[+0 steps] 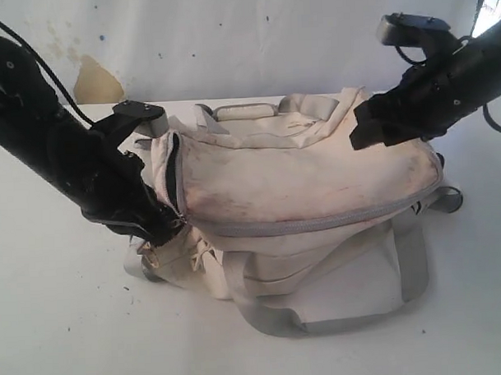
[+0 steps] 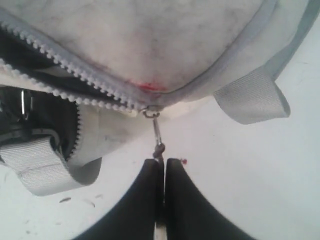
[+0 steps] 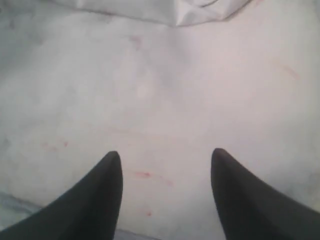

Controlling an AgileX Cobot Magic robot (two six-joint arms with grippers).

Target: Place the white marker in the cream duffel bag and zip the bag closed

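Note:
The cream duffel bag (image 1: 316,185) lies on the white table, stained, with grey straps. Its grey zipper runs shut along the front edge, but a short stretch (image 1: 174,169) at the left end gapes open onto dark lining. My left gripper (image 1: 171,227) is at that left end, shut on the small metal zipper pull (image 2: 157,135), which hangs from the slider just past the fingertips (image 2: 150,167). My right gripper (image 1: 372,130) hovers over the bag's right top, open, with only stained fabric (image 3: 165,90) between its fingers. The white marker is out of view.
A grey carrying handle (image 1: 244,111) lies behind the bag, and a grey strap loop (image 1: 321,317) spreads out in front of it on the table (image 1: 66,325). A white wall with a tan stain (image 1: 94,82) stands behind.

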